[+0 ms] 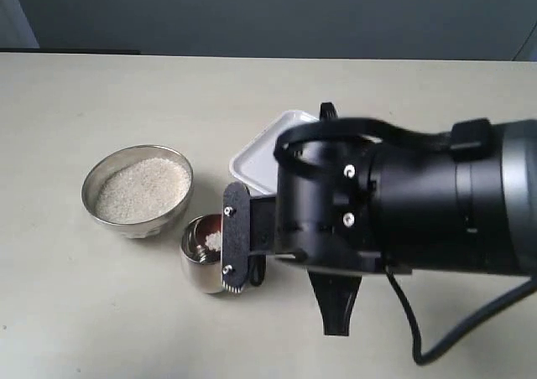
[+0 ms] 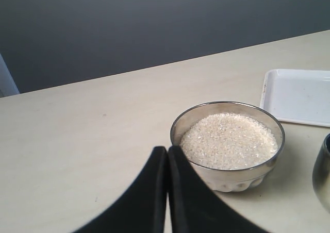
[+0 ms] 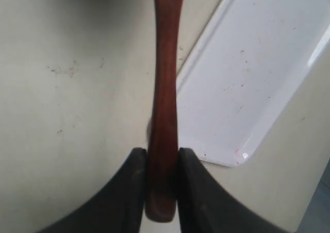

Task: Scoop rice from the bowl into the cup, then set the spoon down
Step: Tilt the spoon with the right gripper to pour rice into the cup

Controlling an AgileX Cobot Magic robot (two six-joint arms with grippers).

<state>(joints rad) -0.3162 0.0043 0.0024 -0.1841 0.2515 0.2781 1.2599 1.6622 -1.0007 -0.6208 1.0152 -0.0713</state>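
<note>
The steel bowl [image 1: 138, 190] [image 2: 227, 145] sits left of centre, heaped with white rice [image 1: 141, 189] [image 2: 228, 140]. Just to its right stands the small steel cup [image 1: 204, 253] [image 2: 323, 172], with some rice [image 1: 212, 241] inside. My right gripper [image 3: 162, 153] is shut on the handle of the red-brown spoon [image 3: 164, 104]; the spoon's red bowl [image 1: 211, 224] shows at the cup's mouth, mostly hidden by the arm. In the left wrist view my left gripper [image 2: 167, 149] is shut on nothing, well away from the bowl; it does not show in the exterior view.
A white rectangular tray [image 1: 264, 157] [image 2: 299, 96] [image 3: 242, 83] lies right of the bowl, partly under my right arm [image 1: 403, 199]. A black cable [image 1: 453, 337] hangs from that arm at the lower right. The table is pale beige.
</note>
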